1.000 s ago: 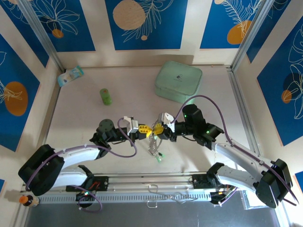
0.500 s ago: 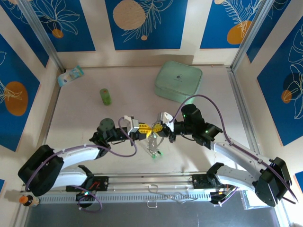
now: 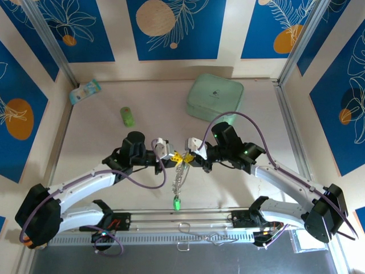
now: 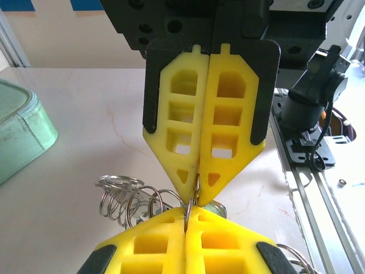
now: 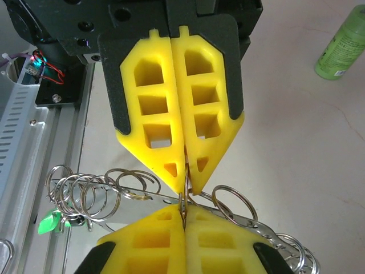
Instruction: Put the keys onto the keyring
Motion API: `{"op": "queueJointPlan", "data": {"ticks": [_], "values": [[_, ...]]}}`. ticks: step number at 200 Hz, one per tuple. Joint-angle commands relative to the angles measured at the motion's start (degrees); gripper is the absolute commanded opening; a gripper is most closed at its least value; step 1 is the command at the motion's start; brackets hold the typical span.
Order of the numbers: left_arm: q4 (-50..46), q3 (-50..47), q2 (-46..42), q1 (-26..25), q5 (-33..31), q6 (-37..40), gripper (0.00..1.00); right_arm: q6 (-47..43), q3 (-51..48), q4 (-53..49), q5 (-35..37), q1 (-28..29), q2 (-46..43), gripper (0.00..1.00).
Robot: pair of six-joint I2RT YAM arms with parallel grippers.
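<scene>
Both arms met over the middle of the bench [image 3: 97, 148]. Left pincer [image 3: 174, 154] and right pincer [image 3: 187, 157] were each clamped shut, tip to tip, on the keyring [image 3: 180, 172], which dangled between them. I reckon we were mid-threading; next move would need one side to regrip without dropping it. Top view showed a green key [image 3: 177, 201] hanging lowest; the right wrist showed the little wire loops [image 5: 102, 191] up close.

left fingers [image 4: 149, 242]: closed tight | right fingers [image 5: 149, 242]: closed tight | tips seemingly touching
</scene>
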Motion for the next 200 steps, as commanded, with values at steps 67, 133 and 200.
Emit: {"op": "queueJointPlan", "data": {"ticks": [67,133,200], "values": [[28.3,-8.8,-0.3,-0.4,-1.0,-13.3,0.0,12.3,-10.8,13.4,-6.2,-3.8,-9.1,0.33],[38.3,-12.0,3.3,-0.4,-1.4,-13.2,0.0,11.3,-12.6,12.9,-4.4,-4.4,-14.2,0.33],[36.9,-12.3,1.4,-0.4,-0.4,-12.1,0.0,8.3,-8.4,12.0,-2.4,-1.6,-10.3,0.33]]}}
